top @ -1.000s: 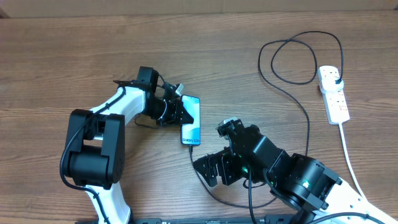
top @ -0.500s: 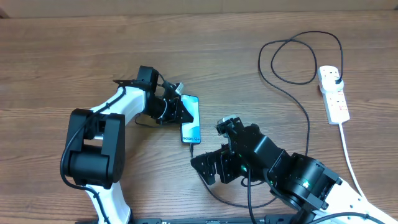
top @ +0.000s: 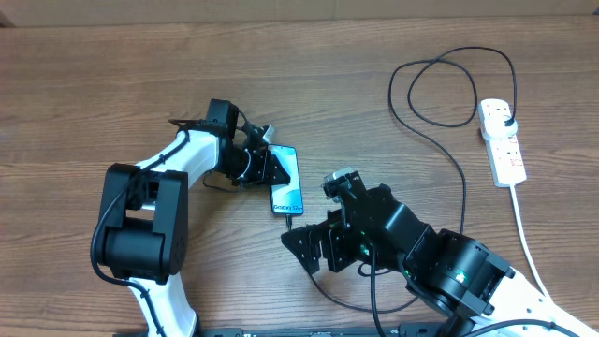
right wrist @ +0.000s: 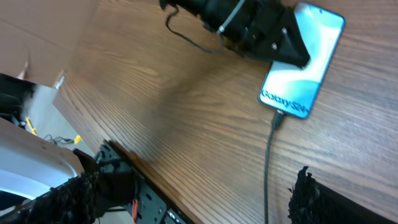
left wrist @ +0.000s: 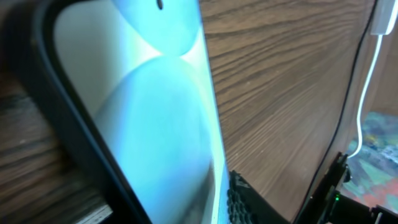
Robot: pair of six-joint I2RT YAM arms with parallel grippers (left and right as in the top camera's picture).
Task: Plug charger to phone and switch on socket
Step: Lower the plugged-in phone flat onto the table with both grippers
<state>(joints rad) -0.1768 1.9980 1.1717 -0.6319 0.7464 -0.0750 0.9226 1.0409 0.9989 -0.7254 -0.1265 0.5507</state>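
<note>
A wooden counter (top: pixel 112 65) carries two arms reaching toward its middle. The right arm (top: pixel 440 267), black above a white base, comes in from the near right corner. The left arm (top: pixel 164 178), white and black, comes in from the near edge on the left side.

The socket (top: pixel 501 140), a white strip with red marks, lies close to the right edge, up toward the far right corner. Its white cord (top: pixel 519 225) trails back to the near edge.

The phone (top: pixel 287 180) lies flat near the middle of the counter, its screen lit light blue. The left hand (top: pixel 267 167) rests against the phone's left side. Whether it grips the phone cannot be told.

The charger (right wrist: pixel 266 174), a thin black cable, has its plug (top: pixel 504 116) in the socket's far end. It loops near the far edge, then passes under the right arm. Its connector (right wrist: pixel 278 118) sits in the phone's near end.

The right hand (top: pixel 301 245) hovers high above that end, fingers (right wrist: pixel 308 193) spread wide, with the cable running below them untouched.
</note>
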